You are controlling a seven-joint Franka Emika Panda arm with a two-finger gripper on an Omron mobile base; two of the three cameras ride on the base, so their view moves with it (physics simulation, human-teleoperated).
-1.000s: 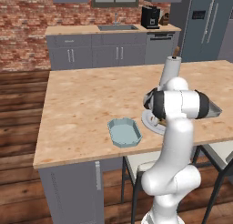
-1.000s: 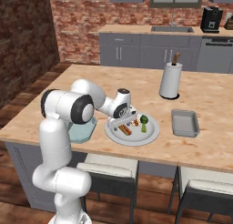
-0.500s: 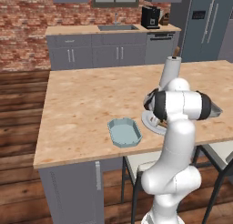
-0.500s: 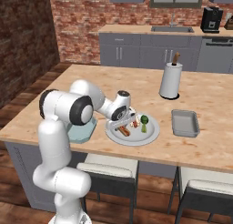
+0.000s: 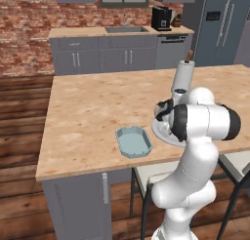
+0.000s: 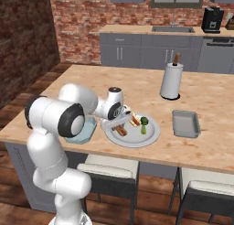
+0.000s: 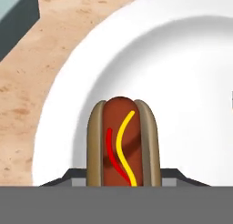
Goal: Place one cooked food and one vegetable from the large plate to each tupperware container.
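The hot dog (image 7: 122,143), a brown sausage in a tan bun striped with one red and one yellow wavy line, lay on the large round white-grey plate (image 6: 151,136) with a broad rim, at about nine o'clock on the plate as the right base view showed it. In the hand view we saw it rise straight up from the bottom edge, dead centre, with the plate's rim curving past at ten o'clock and bare wood counter (image 5: 93,112) beyond.

We judged the step in hand to be the pick of the first cooked food. The two-finger gripper (image 6: 119,126) stood low over the plate's near-left edge, and its jaws appeared part-way in, set about the bun's sides; we took that for a grip on the hot dog, though the fingertips themselves were hidden.

Next, we reckoned, the move called for a clean lift clear of the rim, then a short carry towards nine o'clock to the light blue octagonal tray (image 5: 133,141), which sat just beside the plate. The grey rectangular tray (image 6: 185,123) waited at three o'clock of the plate. A green broccoli floret (image 6: 144,122) stood nearer the plate's middle.
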